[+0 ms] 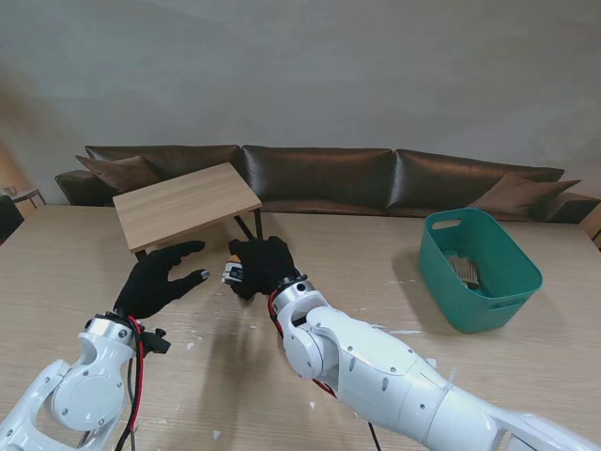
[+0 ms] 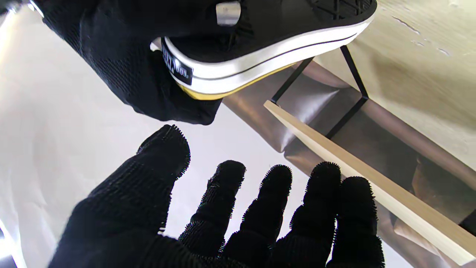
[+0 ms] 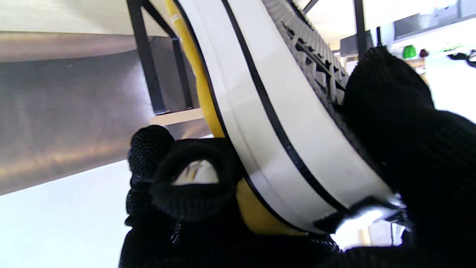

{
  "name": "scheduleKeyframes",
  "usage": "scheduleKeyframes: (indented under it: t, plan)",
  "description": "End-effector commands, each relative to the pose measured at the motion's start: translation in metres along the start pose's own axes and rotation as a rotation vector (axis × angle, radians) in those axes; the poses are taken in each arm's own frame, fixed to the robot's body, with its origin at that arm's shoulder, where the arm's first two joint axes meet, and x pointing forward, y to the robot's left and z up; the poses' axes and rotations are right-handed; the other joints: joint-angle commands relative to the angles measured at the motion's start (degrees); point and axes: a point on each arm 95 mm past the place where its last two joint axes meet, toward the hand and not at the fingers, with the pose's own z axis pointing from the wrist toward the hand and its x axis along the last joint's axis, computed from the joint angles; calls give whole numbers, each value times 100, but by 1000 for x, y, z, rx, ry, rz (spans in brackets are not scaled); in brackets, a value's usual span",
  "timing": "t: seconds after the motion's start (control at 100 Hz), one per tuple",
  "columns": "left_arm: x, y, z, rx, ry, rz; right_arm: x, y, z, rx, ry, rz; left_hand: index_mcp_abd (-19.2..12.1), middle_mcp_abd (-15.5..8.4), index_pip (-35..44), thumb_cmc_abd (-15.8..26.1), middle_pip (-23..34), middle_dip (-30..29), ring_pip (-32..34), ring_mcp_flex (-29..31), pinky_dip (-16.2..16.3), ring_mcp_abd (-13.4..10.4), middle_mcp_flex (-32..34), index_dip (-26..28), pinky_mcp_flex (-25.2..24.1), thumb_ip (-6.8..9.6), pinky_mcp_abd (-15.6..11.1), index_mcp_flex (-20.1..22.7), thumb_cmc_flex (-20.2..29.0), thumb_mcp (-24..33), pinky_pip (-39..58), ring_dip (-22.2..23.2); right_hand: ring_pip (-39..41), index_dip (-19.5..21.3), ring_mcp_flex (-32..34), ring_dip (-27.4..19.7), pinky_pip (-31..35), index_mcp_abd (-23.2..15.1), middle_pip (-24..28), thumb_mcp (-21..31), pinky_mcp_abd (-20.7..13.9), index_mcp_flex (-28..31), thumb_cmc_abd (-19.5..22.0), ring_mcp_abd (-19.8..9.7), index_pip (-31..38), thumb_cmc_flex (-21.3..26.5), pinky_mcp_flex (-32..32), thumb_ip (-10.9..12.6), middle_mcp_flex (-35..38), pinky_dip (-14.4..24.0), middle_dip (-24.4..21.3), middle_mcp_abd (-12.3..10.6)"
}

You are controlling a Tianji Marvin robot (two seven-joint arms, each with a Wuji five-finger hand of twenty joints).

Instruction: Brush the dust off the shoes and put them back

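Note:
My right hand (image 1: 260, 267) is shut on a shoe (image 2: 267, 48) with a yellow upper, a white rubber sidewall and a black tread, held off the table near its heel. The right wrist view shows the sidewall (image 3: 282, 123) pinched between thumb and fingers. In the stand's view the shoe is almost hidden behind the hand; only a white bit of heel (image 1: 231, 273) shows. My left hand (image 1: 161, 280) is open just to the left of it, fingers spread toward the shoe and not touching it. The left wrist view shows the left hand's fingers (image 2: 230, 208) apart, with nothing in them.
A small wooden rack (image 1: 184, 204) on black legs stands just beyond both hands. A green basket (image 1: 481, 271) holding a brush-like object (image 1: 465, 270) sits at the right. Small white scraps (image 1: 404, 332) lie on the table. A brown sofa (image 1: 329, 178) runs along the far edge.

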Motion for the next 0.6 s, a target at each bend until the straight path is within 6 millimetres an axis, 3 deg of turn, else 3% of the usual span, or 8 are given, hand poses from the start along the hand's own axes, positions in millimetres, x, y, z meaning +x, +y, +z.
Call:
scheduleKeyframes:
  t: [0.0,0.36,0.59]
  plan:
    - [1,2,-4,-3,-8,-19,13,-17,-14,57,37,12,64,95,13,287,61,182,177,204,173,113,186,10,-53,180,10,107,-14,-172,434,199,-214,17,51,-3,139,-530,406,1438,-138,325,533,-966,442,947,2440,600,612,141,-85,-526]
    - [1,-4,-15,31,-15,-41,47,-52,-45,121,164,28,190,208,86,573,201,574,693,393,220,214,454,114,23,207,75,301,-3,-431,1281,585,-229,-190,50,19,284,-691,246,1412,-215,630,444,-994,181,913,2495,634,775,238,-178,-480]
    - [1,-4,-20,45,-17,-50,56,-77,-59,148,196,36,199,228,76,635,198,662,797,374,217,226,466,146,-10,224,94,304,8,-510,1431,659,-235,-209,52,32,312,-755,199,1431,-270,662,422,-1004,162,872,2500,657,806,260,-142,-516]
